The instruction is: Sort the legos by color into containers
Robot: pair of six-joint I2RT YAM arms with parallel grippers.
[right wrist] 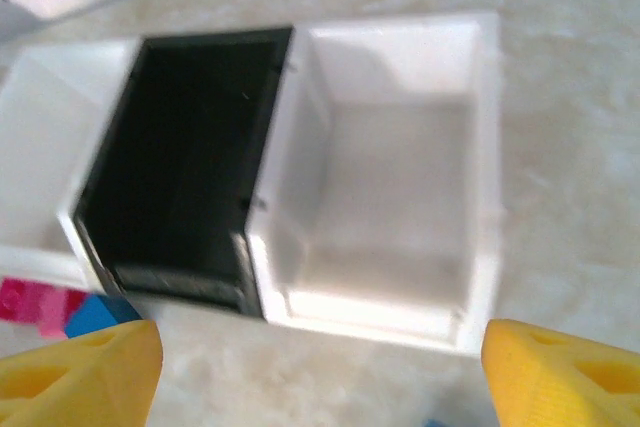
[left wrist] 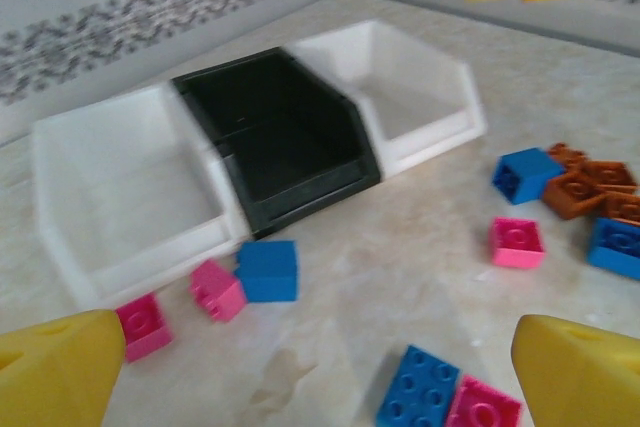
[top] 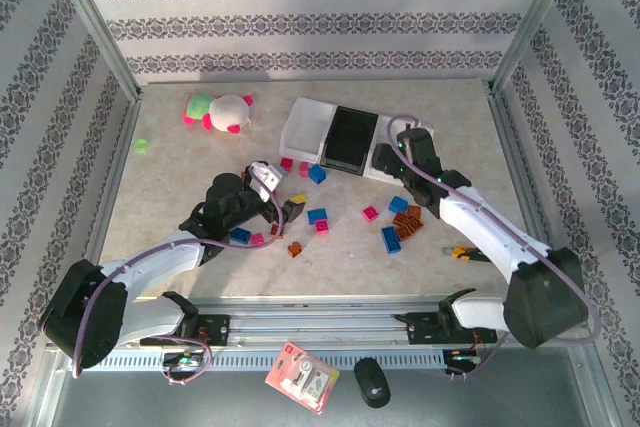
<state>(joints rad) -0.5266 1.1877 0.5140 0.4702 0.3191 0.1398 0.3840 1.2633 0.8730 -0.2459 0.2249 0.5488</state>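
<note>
The right gripper [right wrist: 320,379] hovers over the right-hand white tray [right wrist: 390,157], its yellow fingertips [right wrist: 80,372] spread wide with nothing between them. That pose suits a drop into the tray, yet the tray floor looks bare, though the wrist picture is soft and a small piece could escape notice. The black tray [right wrist: 180,147] beside it and the left white tray [left wrist: 130,177] look empty too, so I judge the sort barely begun. The three trays stand touching in a row, likely so that each colour gets a bin within reach of both arms.

The left gripper [left wrist: 320,377] is also fully spread. It sits well above the loose legos [top: 370,213] and is aimed at a blue brick [left wrist: 420,397] lying against a magenta brick [left wrist: 485,412] (a tight pair, so a pinch on one may nudge the other). The orange-brown bricks [top: 408,222] cluster near the right arm, short of the trays.
</note>
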